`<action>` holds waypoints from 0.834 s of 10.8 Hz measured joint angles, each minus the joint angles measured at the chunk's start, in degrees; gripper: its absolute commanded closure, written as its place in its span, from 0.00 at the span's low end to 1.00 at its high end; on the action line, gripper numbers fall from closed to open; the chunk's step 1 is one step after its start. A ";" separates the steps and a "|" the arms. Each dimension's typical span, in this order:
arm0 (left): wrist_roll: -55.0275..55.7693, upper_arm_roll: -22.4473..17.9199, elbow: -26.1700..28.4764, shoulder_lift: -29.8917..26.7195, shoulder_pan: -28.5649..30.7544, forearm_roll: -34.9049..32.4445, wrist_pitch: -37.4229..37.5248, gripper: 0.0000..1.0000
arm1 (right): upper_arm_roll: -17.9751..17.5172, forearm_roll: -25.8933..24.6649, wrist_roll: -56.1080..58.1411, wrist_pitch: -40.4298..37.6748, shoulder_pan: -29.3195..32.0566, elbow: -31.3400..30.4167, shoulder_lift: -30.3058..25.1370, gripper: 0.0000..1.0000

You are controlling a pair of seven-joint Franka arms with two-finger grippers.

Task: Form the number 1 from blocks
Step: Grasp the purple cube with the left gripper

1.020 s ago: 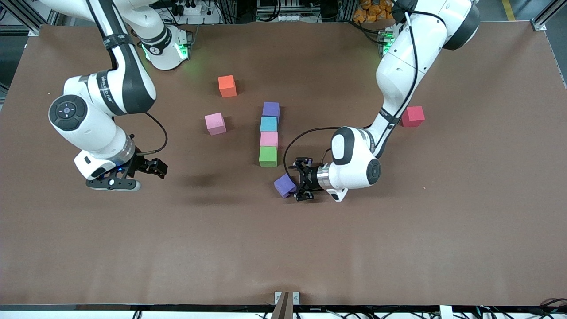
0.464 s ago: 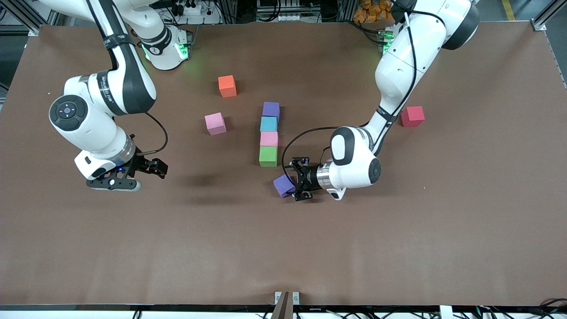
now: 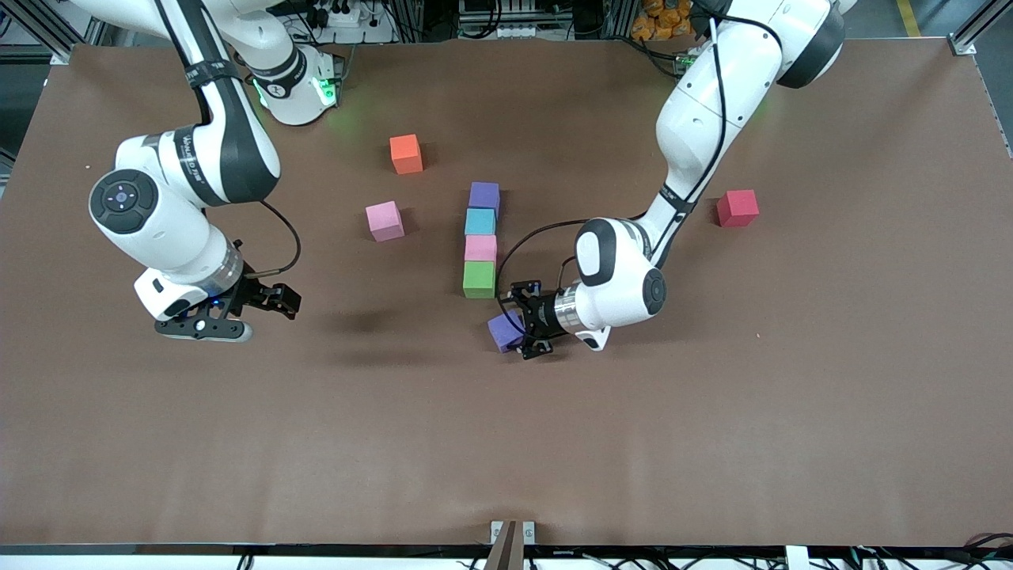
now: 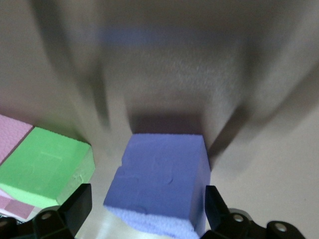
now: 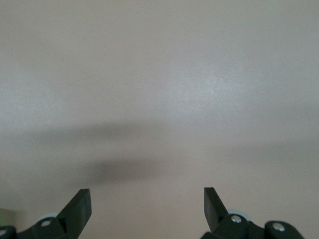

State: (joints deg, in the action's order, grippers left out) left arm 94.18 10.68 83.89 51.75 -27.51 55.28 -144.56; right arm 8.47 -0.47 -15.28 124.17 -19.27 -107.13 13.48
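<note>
While the right arm waits toward its own end of the desk (image 3: 712, 443), its right gripper (image 3: 273, 299) hangs above bare brown surface with its fingers (image 5: 75, 206) spread wide and nothing between them.

The left gripper (image 3: 518, 331) is low over the desk, just nearer the front camera than the column of blocks, and it has a purple block (image 3: 504, 331) between its open fingers (image 4: 75, 209). In the left wrist view that purple block (image 4: 159, 184) sits between the two dark fingers, turned at an angle to the column; whether it touches the desk cannot be told.

Four blocks lie in a straight column, each touching the next: a second purple block (image 3: 484, 195) farthest from the camera, then a blue block (image 3: 479, 221), a pink block (image 3: 480, 248) and a green block (image 3: 479, 279). The block between the left fingers is close beside the green one.

Apart from the column lie a second pink block (image 3: 385, 220) and an orange block (image 3: 406, 153), toward the right arm's end, and a red block (image 3: 737, 208) toward the left arm's end.
</note>
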 measured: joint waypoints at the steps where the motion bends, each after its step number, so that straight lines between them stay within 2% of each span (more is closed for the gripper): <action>1: 0.00 -0.18 0.05 0.15 0.11 0.00 -0.02 0.00 | 0.01 0.00 -0.02 0.00 0.00 0.00 0.00 0.00; 2: 0.00 -0.54 0.07 0.25 0.20 0.00 -0.06 0.00 | 0.01 0.00 -0.04 0.00 0.00 0.00 0.00 0.00; 3: 0.00 -1.04 0.07 0.25 0.24 0.00 -0.07 0.15 | 0.01 0.00 -0.05 0.00 0.00 0.00 0.00 0.00; 4: -0.01 -1.31 0.07 0.26 0.25 0.00 -0.07 0.22 | 0.01 0.00 -0.05 0.00 0.00 0.00 0.00 0.00; 7: -0.83 -1.35 0.07 0.25 0.05 0.00 -0.07 0.24 | 0.01 0.00 -0.07 -0.11 0.00 0.00 0.00 0.00; 8: -0.91 -1.35 0.06 0.25 -0.02 0.00 -0.07 0.51 | 0.01 0.00 -0.07 -0.13 0.00 0.00 0.00 0.00; 9: -1.72 -1.35 0.05 0.25 -0.06 -0.05 -0.08 0.92 | 0.01 0.00 -0.08 -0.15 0.00 0.00 0.00 0.00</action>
State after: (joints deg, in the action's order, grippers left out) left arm 92.45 9.33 83.94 52.01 -27.57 55.23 -144.64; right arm 8.48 -0.47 -15.36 124.02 -19.27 -107.13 13.48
